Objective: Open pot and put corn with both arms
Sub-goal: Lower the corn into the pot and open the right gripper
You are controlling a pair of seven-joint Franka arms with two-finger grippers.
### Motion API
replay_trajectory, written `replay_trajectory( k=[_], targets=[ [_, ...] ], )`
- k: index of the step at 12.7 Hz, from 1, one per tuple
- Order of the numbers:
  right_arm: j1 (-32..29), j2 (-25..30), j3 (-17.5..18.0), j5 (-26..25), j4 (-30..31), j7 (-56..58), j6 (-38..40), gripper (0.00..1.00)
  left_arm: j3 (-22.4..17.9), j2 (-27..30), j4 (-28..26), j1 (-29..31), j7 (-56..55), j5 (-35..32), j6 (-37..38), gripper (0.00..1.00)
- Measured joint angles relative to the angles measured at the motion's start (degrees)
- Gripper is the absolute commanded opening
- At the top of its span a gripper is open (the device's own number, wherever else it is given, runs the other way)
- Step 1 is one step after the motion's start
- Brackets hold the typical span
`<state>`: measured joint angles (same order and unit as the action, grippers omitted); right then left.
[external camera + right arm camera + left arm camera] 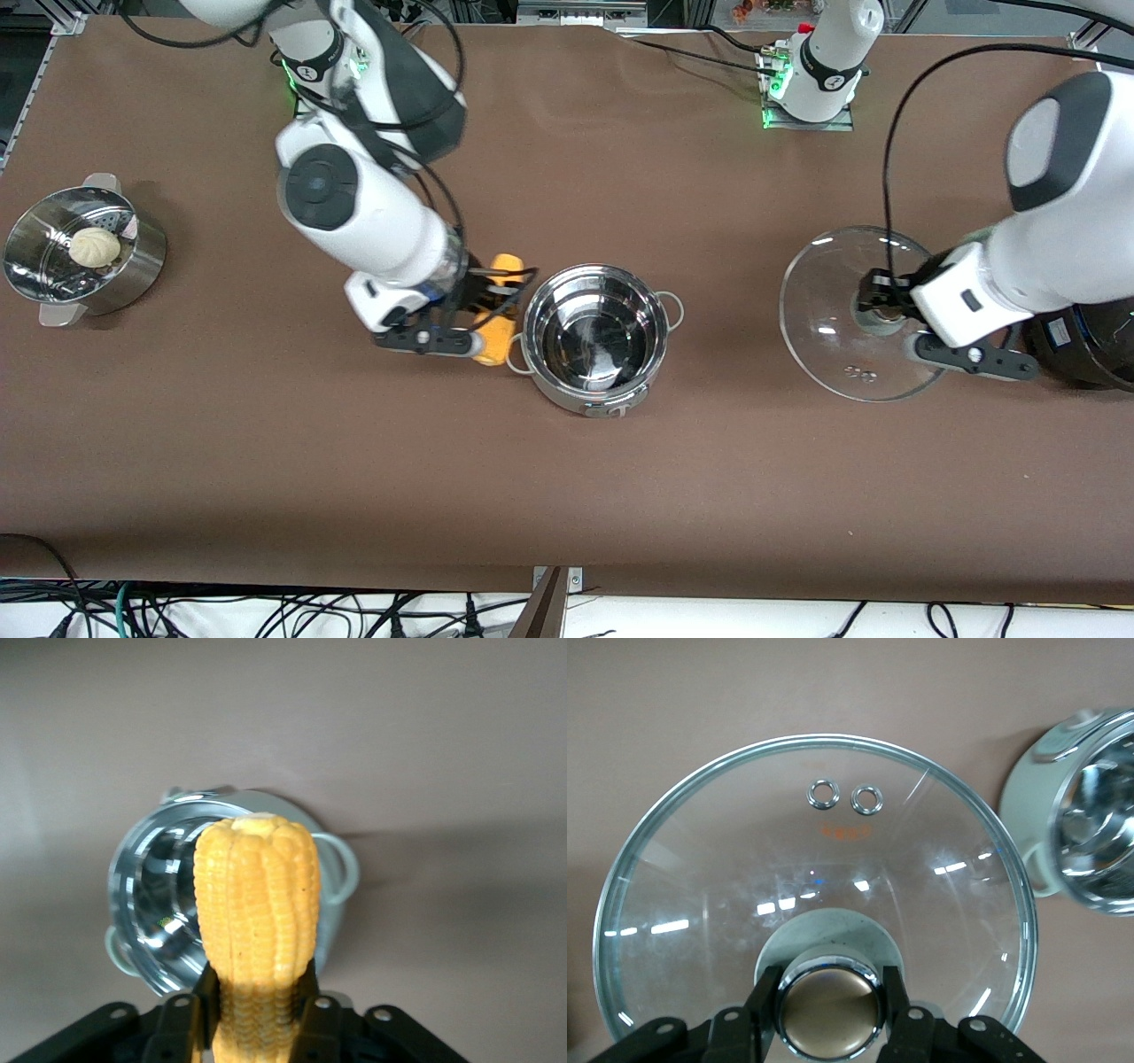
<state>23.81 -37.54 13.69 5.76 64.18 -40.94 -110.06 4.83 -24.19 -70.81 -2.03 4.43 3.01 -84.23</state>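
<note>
The steel pot [594, 341] stands open and empty at the middle of the table; it also shows in the right wrist view [155, 904]. My right gripper [483, 306] is shut on the yellow corn cob [507, 266], held just beside the pot's rim at the right arm's end. In the right wrist view the corn [257, 904] sticks out between the fingers of the right gripper [257, 1001], with the pot below its tip. My left gripper [886, 306] is shut on the tan knob [830, 1008] of the clear glass lid [842, 310], away from the pot toward the left arm's end. In the left wrist view, the left gripper [830, 992] clamps the knob over the lid [815, 868].
A steel steamer bowl [133, 266] with a white bun [95, 246] stands at the right arm's end of the table. A large black cooker [1085, 350] sits beside the lid at the left arm's end; the steel pot's rim shows in the left wrist view [1090, 815].
</note>
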Motion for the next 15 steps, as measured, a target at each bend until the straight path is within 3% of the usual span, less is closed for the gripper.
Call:
replay_trajectory(
  k=[3,9,12,13,14,15],
  targets=[
    [4.18,-5.34,0.00,0.00,-0.65,-1.23,-7.06,0.08,-0.07,-0.39,-8.14,3.87,5.49,0.00,-6.98,0.08],
    [8.45,-11.68,-0.04,0.00,-1.14,-2.35,-13.62,0.09,-0.02,-1.74,-31.23,5.82,8.28,-0.01,-30.49,0.08],
    [8.54,-13.45,-0.18,0.00,-1.19,-2.36,-14.80,0.15,-0.05,-2.75,-36.39,7.20,8.70,-0.01,-35.01,0.13],
    [8.53,-13.78,-0.26,0.00,-1.22,-2.36,-14.92,0.25,-0.05,-3.23,-36.67,8.26,9.54,-0.01,-35.62,0.15],
    [8.52,-14.01,-0.32,0.00,-1.23,-2.36,-14.97,0.60,-0.06,-3.83,-36.80,9.56,11.33,-0.01,-36.45,0.15],
    [8.52,-14.19,-0.36,0.00,-1.24,-2.37,-14.97,0.68,-0.03,-4.63,-36.87,10.78,12.86,-0.01,-37.04,0.15]
  ],
)
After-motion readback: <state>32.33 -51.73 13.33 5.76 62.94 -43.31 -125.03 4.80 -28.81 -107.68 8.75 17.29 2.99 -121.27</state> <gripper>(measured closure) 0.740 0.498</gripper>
